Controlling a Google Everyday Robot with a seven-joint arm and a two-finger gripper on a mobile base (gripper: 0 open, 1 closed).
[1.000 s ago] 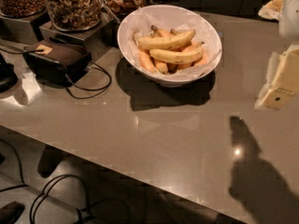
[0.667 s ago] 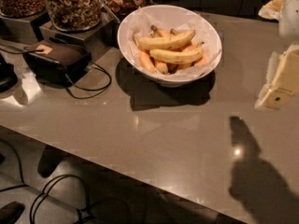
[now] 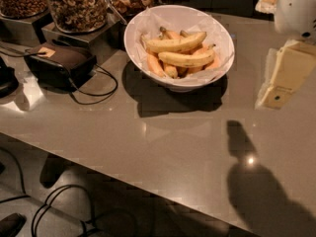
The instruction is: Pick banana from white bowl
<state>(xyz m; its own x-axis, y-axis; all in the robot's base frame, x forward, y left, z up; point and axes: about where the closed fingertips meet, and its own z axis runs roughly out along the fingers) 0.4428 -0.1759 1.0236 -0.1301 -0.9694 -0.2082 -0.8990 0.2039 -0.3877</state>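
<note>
- The bowl (image 3: pixel 180 85) stands on the table (image 3: pixel 148 147), in the upper middle of the frame.
- In the bowl one banana (image 3: pixel 186 59) lies across the smaller bananas (image 3: pixel 157 65), and a second large banana (image 3: pixel 174 43) lies just behind it.
- The jars (image 3: pixel 79 6) stand in the upper left, behind and left of the bowl.
- A box with a cable (image 3: pixel 61 63) lies before the jars.
- The gripper (image 3: pixel 276 95) hangs at the right edge, right of the bowl and apart from it.

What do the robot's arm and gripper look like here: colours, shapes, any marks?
The gripper, at the right edge, right of the white bowl, is a pale cream, flat-sided block with a small dark round mark near its lower end. Above it, the arm is a smooth, rounded white shell with one small dark spot. No cables show on them.
</note>
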